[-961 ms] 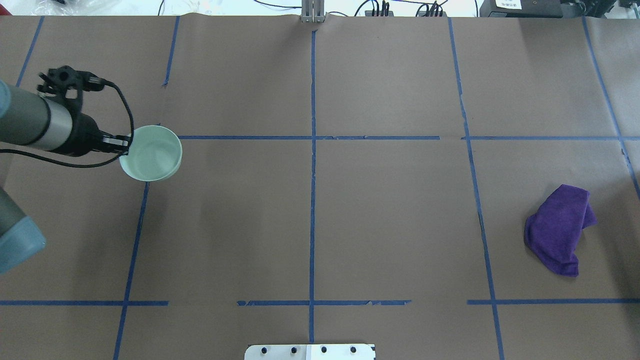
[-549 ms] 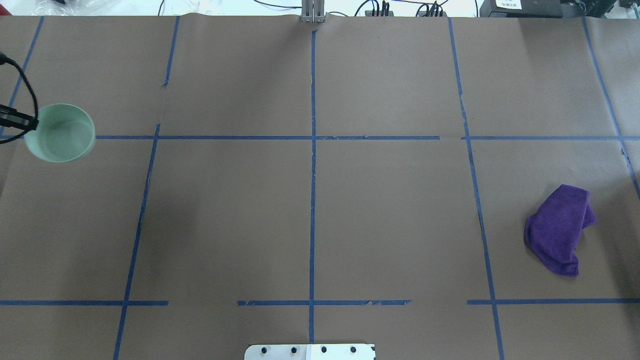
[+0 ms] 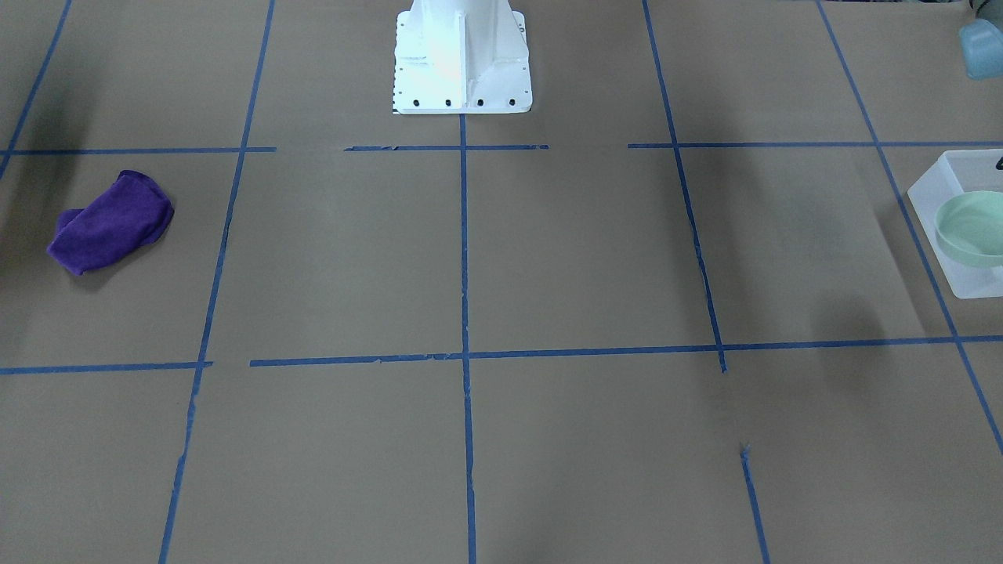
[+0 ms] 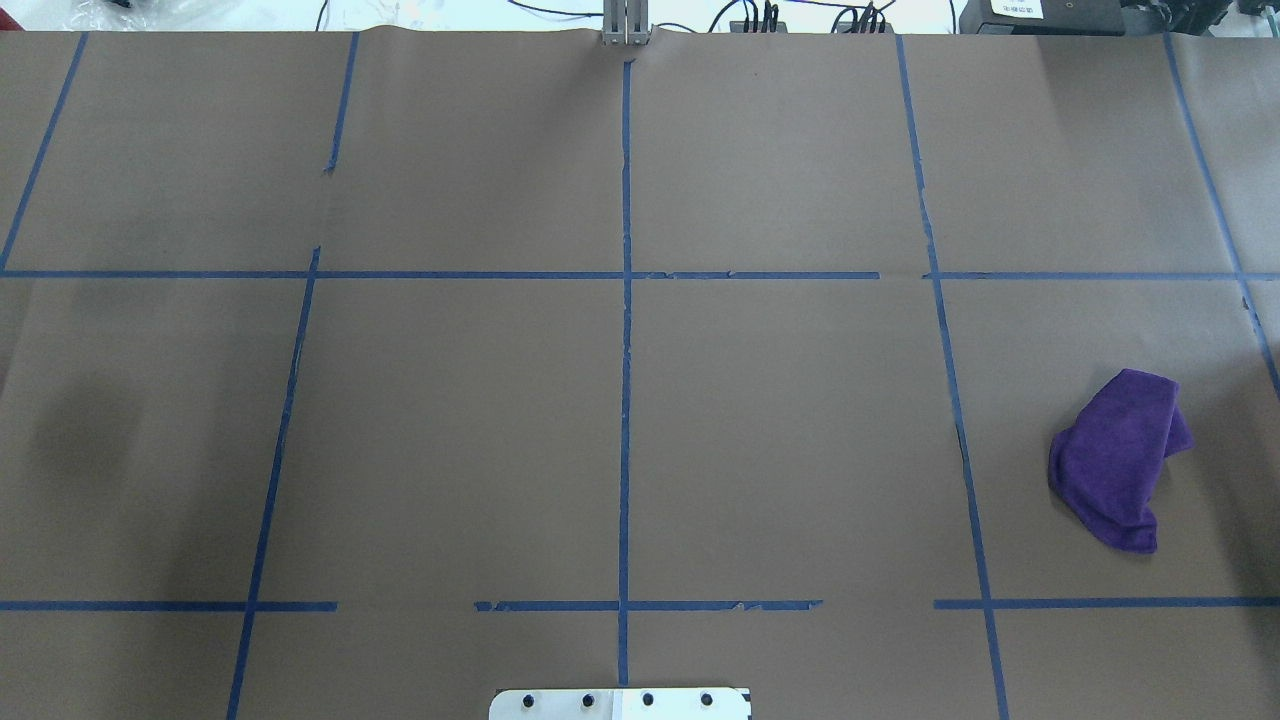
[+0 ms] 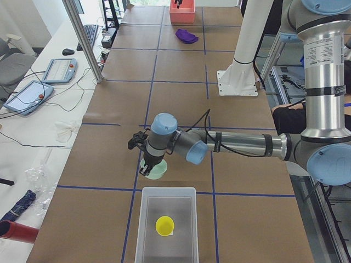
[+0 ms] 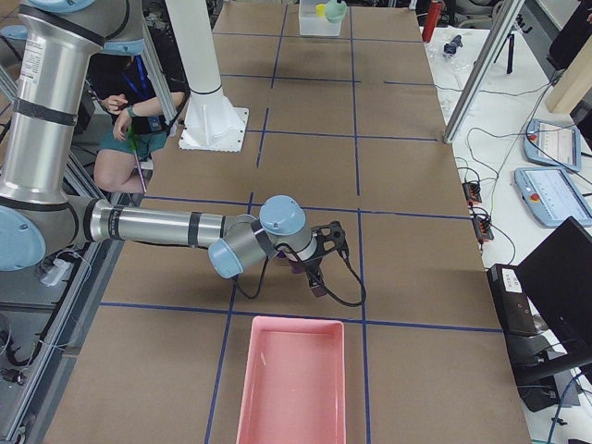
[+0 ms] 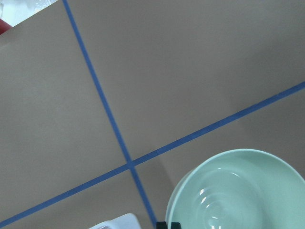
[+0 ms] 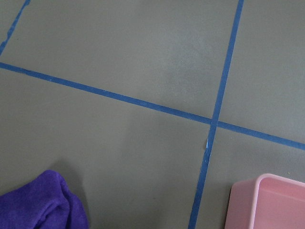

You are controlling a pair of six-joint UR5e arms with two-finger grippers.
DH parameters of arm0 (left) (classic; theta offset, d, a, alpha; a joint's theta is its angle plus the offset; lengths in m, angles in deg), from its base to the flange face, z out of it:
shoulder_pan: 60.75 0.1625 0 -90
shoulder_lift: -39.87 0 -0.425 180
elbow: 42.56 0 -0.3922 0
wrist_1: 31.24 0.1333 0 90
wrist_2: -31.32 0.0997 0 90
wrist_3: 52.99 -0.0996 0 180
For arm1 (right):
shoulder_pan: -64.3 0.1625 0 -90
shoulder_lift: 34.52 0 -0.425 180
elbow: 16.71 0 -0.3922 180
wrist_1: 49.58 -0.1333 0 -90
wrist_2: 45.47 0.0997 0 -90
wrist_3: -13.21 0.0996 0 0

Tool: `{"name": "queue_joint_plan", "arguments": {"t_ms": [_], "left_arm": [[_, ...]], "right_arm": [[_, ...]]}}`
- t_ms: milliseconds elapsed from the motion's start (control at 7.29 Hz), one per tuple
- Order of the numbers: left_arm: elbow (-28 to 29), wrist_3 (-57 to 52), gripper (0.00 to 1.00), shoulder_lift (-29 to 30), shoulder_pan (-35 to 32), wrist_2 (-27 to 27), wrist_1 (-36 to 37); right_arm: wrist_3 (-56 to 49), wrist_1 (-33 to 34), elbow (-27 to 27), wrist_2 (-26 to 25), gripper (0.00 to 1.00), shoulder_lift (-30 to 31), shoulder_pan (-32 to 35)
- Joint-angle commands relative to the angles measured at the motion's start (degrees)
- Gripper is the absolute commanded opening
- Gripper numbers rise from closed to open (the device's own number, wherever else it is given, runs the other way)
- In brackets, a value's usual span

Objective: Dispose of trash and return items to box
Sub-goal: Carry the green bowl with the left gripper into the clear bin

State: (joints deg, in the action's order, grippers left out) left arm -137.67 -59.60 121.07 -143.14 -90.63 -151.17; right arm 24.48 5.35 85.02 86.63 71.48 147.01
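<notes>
The bowl and the left arm have slid off the left edge of the overhead view. The bowl (image 3: 975, 227) now hangs at the edge of the box (image 3: 932, 211), not yet set down. The yellow cup (image 5: 164, 225) already sits inside the box. The left gripper (image 5: 145, 169) pinches the bowl's rim. The bowl looks light, stiff and slick, so a rim pinch suits it, though it could swing or slip. The right gripper (image 6: 315, 285) hovers near the purple cloth (image 4: 1120, 455); I cannot tell whether its fingers are open.
</notes>
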Motion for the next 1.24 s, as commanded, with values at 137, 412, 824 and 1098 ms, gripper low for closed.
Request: {"name": "queue_joint_plan", "arguments": {"t_ms": [137,412,824,1098], "left_arm": [[10.0,-7.1,0.00,-3.8,-4.6,-4.5,-12.2],[11.0,-10.9,0.00,-3.8,-8.0,-4.4,-10.6],[12.8,-10.2,0.00,-3.9,-7.9,-4.2,-11.4],[12.8,-10.0,0.59,-3.9,-7.9,-4.2,-12.2]], "right_arm": [[0.0,0.0,0.1,-0.1,1.00,0.0,0.0],[-0.1,0.0,0.1,-0.2,1.00,-0.2,0.0],[-0.3,-0.1,0.1,-0.2,1.00,-0.3,0.0],[0.0,0.0,0.1,-0.2,1.00,-0.4,0.0]]}}
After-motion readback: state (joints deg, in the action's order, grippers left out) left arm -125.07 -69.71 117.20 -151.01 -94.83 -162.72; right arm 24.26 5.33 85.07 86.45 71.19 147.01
